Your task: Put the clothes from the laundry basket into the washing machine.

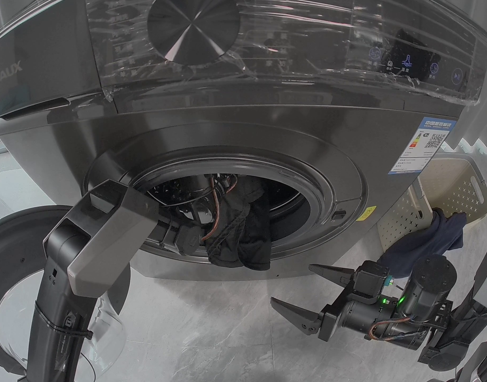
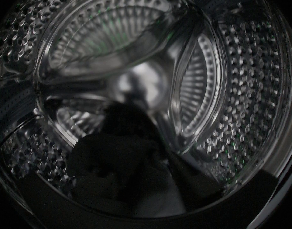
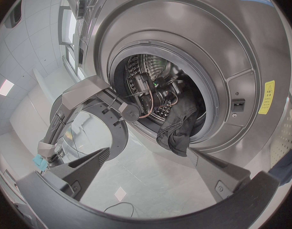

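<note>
Head view: black garment hangs half out of the washing machine, draped over the door-opening lip, thin and limp. Probably light and soft with no stiffness, and likely to snag on the seal. I'd pinch the bunched fold near the hanging hem and feed it in. Left claw sits inside the perforated steel drum; can't tell its state. Right claw is spread wide and empty, above the glossy tiled floor. Navy garment slumps over the rim of the cream perforated plastic laundry basket beside the machine. It looks thicker; take it at the top ridge.
</note>
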### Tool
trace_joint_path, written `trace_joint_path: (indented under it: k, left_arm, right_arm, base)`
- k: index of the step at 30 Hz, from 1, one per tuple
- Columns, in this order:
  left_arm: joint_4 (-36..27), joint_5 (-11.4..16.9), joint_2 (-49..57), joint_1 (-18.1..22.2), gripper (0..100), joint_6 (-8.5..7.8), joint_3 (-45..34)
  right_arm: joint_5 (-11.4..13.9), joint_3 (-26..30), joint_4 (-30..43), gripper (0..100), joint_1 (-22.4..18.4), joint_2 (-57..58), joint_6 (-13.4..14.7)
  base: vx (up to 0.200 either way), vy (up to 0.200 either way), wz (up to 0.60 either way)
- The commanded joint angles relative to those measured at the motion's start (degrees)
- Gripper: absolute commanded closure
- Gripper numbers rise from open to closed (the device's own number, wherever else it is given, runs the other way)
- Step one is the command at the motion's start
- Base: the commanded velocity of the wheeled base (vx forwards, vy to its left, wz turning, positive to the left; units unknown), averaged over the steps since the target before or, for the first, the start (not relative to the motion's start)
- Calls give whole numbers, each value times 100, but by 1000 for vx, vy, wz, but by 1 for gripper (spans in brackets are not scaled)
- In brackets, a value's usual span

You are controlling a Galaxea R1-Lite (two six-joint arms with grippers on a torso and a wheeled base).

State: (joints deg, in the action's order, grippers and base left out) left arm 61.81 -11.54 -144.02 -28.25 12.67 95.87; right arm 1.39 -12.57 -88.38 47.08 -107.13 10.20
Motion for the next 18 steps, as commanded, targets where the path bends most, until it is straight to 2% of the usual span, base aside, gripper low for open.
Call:
trace_joint_path:
  k: [1, 3, 7, 13, 16, 17, 18]
  left_arm:
    - [-178, 65, 542, -120, 0, -80, -1123]
    - [-327, 73, 700, -199, 0, -89, -1299]
    - [-1030, 82, 972, -243, 0, -98, -1738]
    - [-1188, 258, 902, -243, 0, -98, -1993]
    - [-1153, 258, 621, -243, 0, -106, -1887]
    - [-1180, 258, 550, -234, 100, -133, -1817]
    - [-1197, 267, 498, -216, 100, -159, -1720]
  right_arm:
    - [2, 18, -4, 0, 3, -10, -1]
    - [2, 18, -4, 0, 3, -10, 8]
    - [2, 9, -4, 0, 3, -10, 8]
    - [2, 0, -4, 0, 3, -10, 8]
    - [2, 9, -4, 0, 12, -10, -1]
    - [2, 9, -4, 0, 12, -10, -1]
    - [2, 0, -4, 0, 21, -10, -1]
  base:
    - [0, 0, 0]
    - [0, 0, 0]
    - [0, 0, 0]
    - [0, 0, 0]
    - [0, 0, 0]
    - [0, 0, 0]
    - [0, 0, 0]
